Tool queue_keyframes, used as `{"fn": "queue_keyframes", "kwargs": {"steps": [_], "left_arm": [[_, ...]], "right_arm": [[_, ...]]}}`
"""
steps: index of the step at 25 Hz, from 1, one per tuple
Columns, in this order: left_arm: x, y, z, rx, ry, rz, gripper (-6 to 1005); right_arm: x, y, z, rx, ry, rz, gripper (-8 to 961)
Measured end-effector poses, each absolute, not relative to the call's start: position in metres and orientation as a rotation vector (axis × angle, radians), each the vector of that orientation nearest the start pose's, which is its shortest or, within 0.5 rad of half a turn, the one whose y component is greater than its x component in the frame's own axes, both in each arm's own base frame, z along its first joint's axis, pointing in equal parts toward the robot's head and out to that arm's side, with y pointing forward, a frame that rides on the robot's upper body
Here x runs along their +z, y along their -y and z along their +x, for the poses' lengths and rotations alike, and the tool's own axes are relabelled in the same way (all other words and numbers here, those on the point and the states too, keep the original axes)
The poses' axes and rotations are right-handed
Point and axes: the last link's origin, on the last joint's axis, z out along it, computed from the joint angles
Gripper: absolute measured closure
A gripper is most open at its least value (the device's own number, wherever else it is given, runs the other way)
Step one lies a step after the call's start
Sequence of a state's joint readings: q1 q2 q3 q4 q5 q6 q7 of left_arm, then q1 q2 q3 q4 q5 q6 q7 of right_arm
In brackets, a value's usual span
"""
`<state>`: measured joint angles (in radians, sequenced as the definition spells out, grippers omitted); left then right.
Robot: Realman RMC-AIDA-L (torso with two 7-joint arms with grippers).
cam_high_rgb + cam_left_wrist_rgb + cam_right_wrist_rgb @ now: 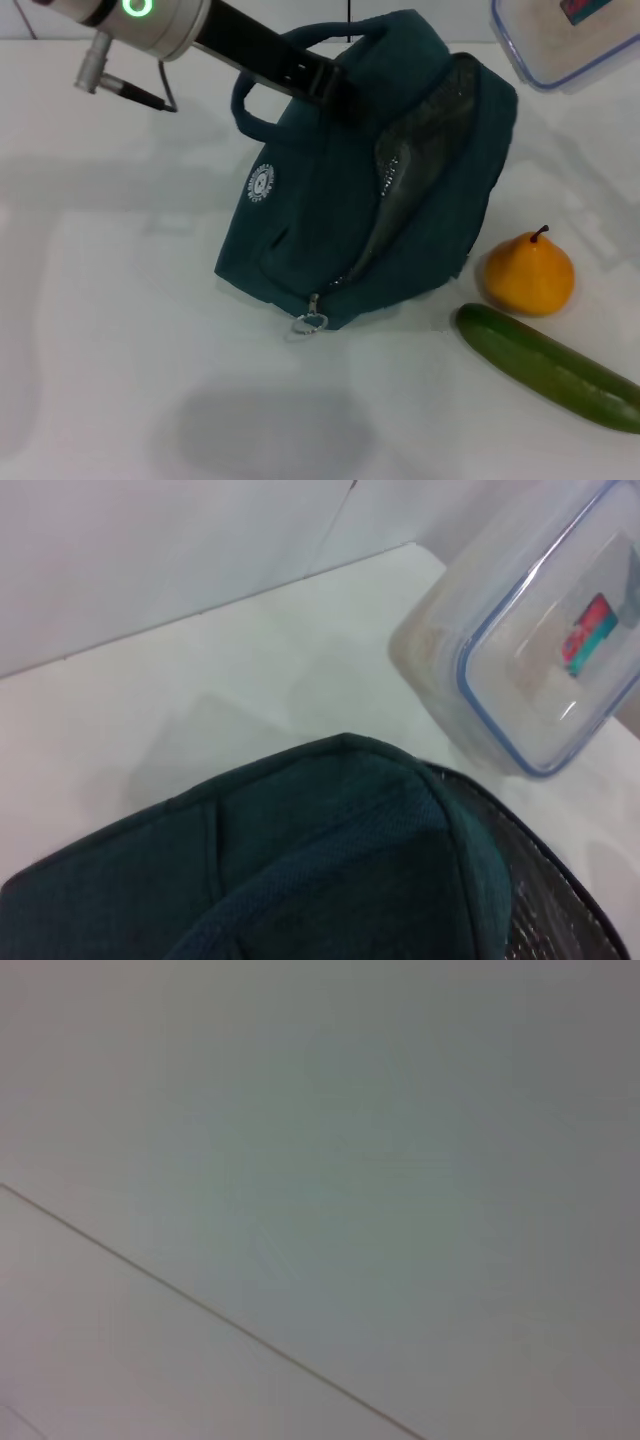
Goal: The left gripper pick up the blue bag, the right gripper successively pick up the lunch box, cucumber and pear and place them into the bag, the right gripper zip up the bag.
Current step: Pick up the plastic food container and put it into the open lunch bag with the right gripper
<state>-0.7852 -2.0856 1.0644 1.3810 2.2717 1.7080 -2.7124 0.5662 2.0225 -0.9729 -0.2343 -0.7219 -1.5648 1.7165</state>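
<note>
The blue bag (330, 220) hangs tilted in the middle of the head view, with its zipper open along the mesh-lined side and a shadow on the table below it. My left gripper (338, 92) reaches in from the upper left and is shut on the bag's top fabric. The bag also fills the lower part of the left wrist view (300, 860). The clear lunch box (565, 35) with a blue-rimmed lid is held up in the air at the far right, also in the left wrist view (530, 650). The orange-yellow pear (528, 272) and green cucumber (550, 368) lie right of the bag. My right gripper is out of view.
The bag's metal zipper pull (310, 320) dangles at its lower front corner. The white table (120, 300) stretches to the left and front of the bag. The right wrist view shows only a plain pale surface with a thin seam (200, 1305).
</note>
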Motion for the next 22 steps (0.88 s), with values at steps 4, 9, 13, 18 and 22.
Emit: {"fn": "queue_keyframes", "kwargs": {"steps": [4, 9, 13, 18, 22], "left_arm": [[0.037, -0.374, -0.084, -0.144, 1.16, -2.736, 947], [0.031, -0.378, -0.078, -0.141, 1.164, -2.751, 947], [0.027, -0.382, -0.074, -0.137, 1.162, -2.755, 947], [0.025, -0.387, -0.072, -0.148, 1.158, -2.738, 947], [0.022, -0.393, -0.071, -0.162, 1.163, -2.725, 947]], "right_arm": [[0.056, -0.368, 0.231, 2.004, -1.235, -1.738, 856], [0.055, -0.371, 0.222, 2.022, -1.222, -1.768, 856], [0.053, -0.374, 0.216, 2.029, -1.219, -1.788, 857], [0.05, -0.376, 0.211, 2.03, -1.221, -1.809, 857], [0.048, -0.377, 0.207, 2.026, -1.223, -1.836, 857]]}}
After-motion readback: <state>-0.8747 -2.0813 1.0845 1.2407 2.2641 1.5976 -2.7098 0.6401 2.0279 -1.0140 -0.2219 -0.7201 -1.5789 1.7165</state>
